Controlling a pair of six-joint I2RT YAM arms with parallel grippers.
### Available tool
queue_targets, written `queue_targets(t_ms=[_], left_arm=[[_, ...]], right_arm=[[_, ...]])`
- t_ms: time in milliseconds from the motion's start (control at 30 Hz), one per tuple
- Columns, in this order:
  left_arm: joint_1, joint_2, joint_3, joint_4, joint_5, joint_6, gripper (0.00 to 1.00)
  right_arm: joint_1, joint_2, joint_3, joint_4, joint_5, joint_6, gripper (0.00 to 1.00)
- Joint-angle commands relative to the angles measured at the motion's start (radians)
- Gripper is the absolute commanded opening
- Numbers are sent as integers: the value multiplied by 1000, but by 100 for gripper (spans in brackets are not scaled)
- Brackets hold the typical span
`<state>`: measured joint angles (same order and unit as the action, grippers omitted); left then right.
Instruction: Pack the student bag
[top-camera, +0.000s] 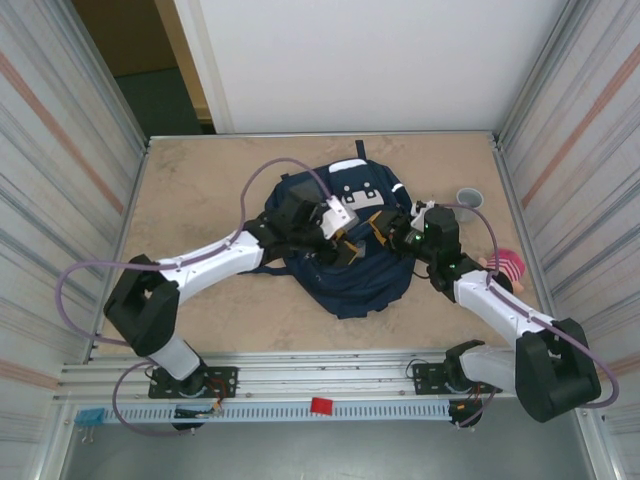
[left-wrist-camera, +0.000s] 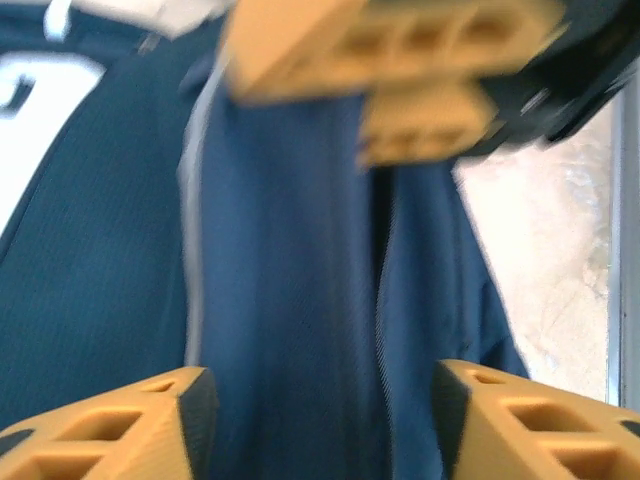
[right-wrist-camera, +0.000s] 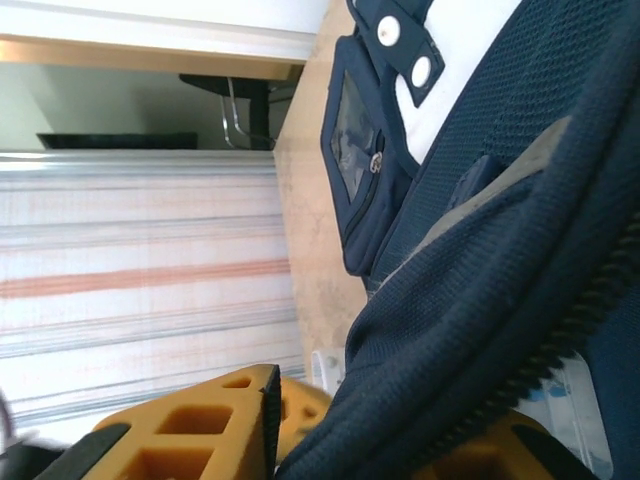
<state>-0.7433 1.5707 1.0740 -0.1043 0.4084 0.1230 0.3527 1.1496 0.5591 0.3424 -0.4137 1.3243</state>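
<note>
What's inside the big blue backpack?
Not much shows. The large navy blue fabric backpack is slumped, and its own cloth covers the opening. Beside its zip, in the right wrist view, a pale white-and-blue patch peeks out, too hidden to name.

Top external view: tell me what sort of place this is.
Most likely a robot test cell, not a classroom: a beige tabletop boxed in by corrugated metal walls, a left arm and right arm bolted to an aluminium rail at its near edge, and a student bag lying between them.
</note>
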Motion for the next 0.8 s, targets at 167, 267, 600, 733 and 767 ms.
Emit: queue_targets(t_ms=[167, 267, 600, 733, 767], left_arm=[[179, -207, -324, 148, -54, -178, 67], [229, -239, -435, 294, 21, -160, 72], [255, -212, -515, 346, 25, 79, 74], [259, -186, -538, 399, 66, 127, 69], [257, -170, -532, 400, 70, 132, 68]], right_arm=[[-8, -6, 83, -34, -20, -75, 24], [-5, -9, 90, -46, -20, -86, 24], [3, -8, 97, -62, -22, -99, 23], [4, -4, 100, -62, -30, -99, 23], [5, -4, 99, -61, -31, -100, 23]])
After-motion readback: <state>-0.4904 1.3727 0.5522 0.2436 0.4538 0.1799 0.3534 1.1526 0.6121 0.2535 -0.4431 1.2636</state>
